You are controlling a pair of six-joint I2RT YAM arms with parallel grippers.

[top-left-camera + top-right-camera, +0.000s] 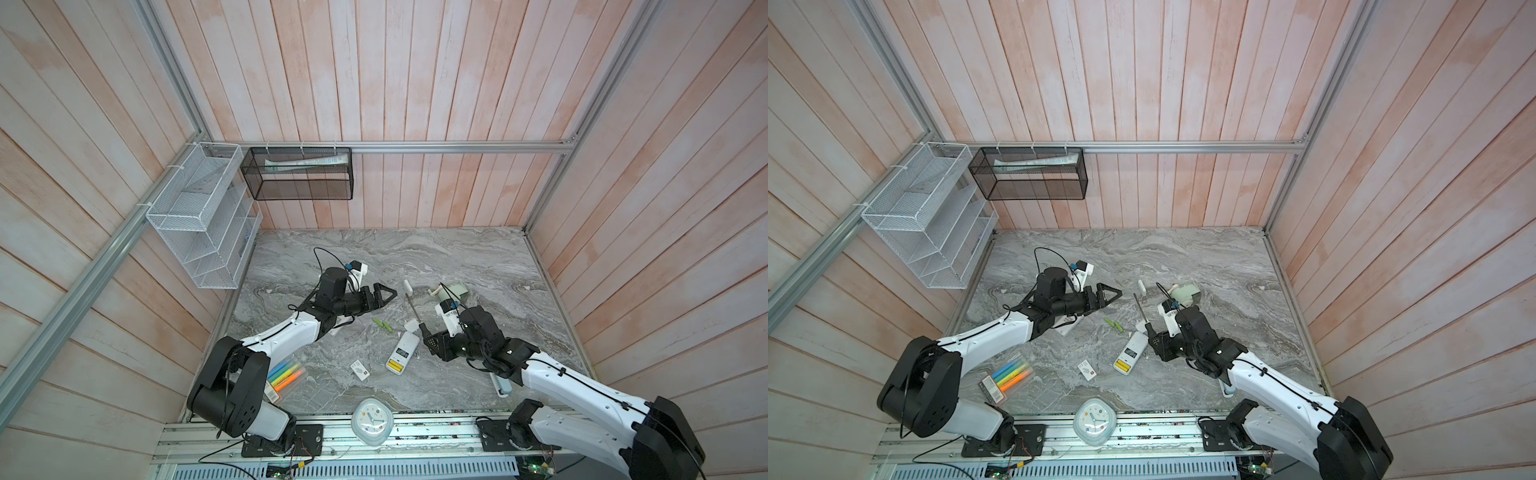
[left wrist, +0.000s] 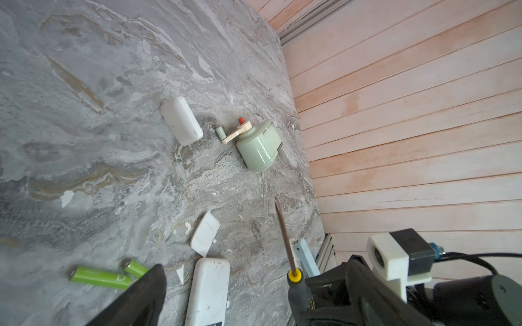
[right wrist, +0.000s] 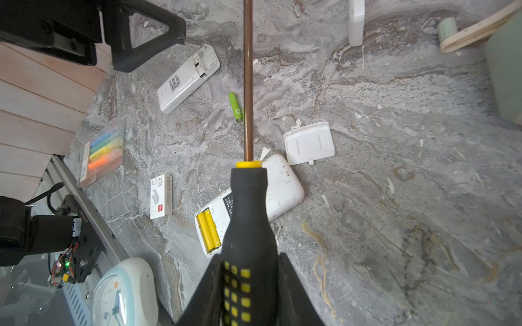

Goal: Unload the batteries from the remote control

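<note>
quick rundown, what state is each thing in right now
left claw: open, empty
screwdriver: gripped by its handle
right claw: shut on screwdriver
remote: face down, bay open
yellow batteries: two, seated in remote's bay
cover: off, loose on table beside remote
green batteries: two, loose on table
second remote: bay open, empty

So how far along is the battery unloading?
Done: two green batteries lie loose on the table; a cover lies beside the opened remote. In hand: the right gripper grips the screwdriver. Remaining: two yellow batteries sit in that remote; the left gripper is open, empty.
</note>
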